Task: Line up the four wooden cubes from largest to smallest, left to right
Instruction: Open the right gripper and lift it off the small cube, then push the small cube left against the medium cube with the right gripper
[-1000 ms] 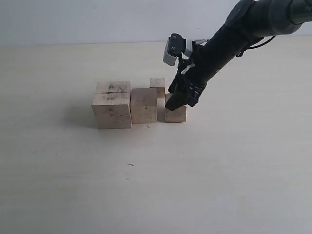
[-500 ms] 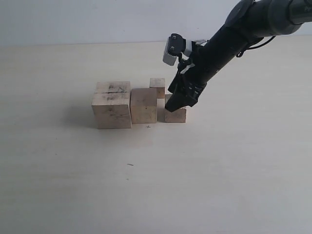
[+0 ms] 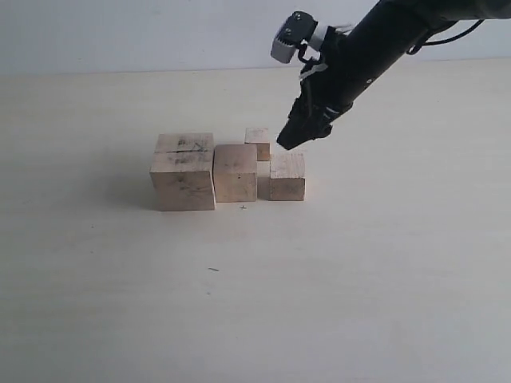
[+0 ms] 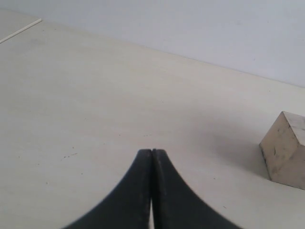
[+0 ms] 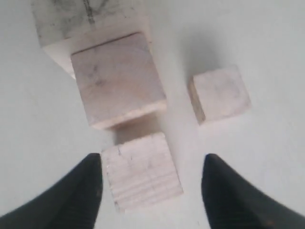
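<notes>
Left end effector (image 4: 151,157): out of the exterior view; in the left wrist view its two dark fingers are pressed together with nothing between them, over bare pale surface (image 4: 95,95), and one wooden cube (image 4: 286,150) sits off to the side, which of the four I cannot tell. In the exterior view, from the left, the largest cube (image 3: 184,171) stands first, with a groove line and dark scribbles on its top. The second cube (image 3: 235,171) stands against its right side, front faces roughly level; I cannot make out a gap between them. The smallest cube (image 3: 258,140) sits behind the row, near the second cube's rear right corner; the right wrist view shows it standing apart from the others (image 5: 221,93). The third cube (image 3: 287,177) rests on the surface just right of the second, with a narrow shadowed gap between them. Right end effector (image 3: 297,137): it hangs in the air above the third cube on a slanting black arm and touches nothing. In the right wrist view its fingers (image 5: 93,191) are spread wide, one on each side of the third cube (image 5: 142,171) below, and hold nothing. In the same view the second cube (image 5: 116,78) and the scribbled largest cube (image 5: 81,19) lie beyond it.
</notes>
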Tool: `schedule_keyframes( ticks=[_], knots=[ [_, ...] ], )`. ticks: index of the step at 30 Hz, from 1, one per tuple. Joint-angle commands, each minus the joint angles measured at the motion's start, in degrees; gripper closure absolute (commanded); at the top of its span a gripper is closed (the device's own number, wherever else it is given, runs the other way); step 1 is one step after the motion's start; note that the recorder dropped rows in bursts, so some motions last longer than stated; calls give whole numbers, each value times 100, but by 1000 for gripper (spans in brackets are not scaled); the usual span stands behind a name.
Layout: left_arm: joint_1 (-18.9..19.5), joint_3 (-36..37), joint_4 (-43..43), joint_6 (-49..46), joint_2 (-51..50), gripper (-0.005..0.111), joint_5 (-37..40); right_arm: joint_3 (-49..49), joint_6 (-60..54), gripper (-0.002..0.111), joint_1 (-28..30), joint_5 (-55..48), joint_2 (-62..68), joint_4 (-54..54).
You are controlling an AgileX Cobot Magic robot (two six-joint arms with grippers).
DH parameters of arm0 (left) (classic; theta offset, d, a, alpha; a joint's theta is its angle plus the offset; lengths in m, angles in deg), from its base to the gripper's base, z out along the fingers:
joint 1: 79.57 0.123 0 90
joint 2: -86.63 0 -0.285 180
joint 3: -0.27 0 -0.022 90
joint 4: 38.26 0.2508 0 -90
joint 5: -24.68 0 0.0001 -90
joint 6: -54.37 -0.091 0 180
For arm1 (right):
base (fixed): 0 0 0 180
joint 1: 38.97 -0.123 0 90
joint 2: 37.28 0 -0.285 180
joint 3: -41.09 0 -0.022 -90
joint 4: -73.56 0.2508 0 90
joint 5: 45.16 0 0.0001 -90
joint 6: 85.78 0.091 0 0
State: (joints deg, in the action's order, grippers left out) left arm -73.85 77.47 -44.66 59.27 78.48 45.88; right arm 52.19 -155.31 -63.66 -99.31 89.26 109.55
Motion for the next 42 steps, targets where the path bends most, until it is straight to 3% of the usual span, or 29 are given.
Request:
schedule_keyframes(
  ticks=[1,4,6,19,34,42],
  knots=[
    [-39,2,-9,-18,36,107,-19,3,1488,80,10,-47,-206,-1319],
    [-39,2,-9,-18,36,107,-19,3,2173,101,10,-167,-144,-1690],
    [-39,2,-9,-18,36,107,-19,3,2216,108,10,-217,-100,-1690],
    [-39,2,-9,-18,36,107,-19,3,2355,108,10,-273,681,-1493],
    [-39,2,-9,-18,36,107,-19,3,1669,108,10,-210,1064,-457],
    [-39,2,-9,-18,36,107,-19,3,1658,108,10,98,1064,-471]
  ],
)
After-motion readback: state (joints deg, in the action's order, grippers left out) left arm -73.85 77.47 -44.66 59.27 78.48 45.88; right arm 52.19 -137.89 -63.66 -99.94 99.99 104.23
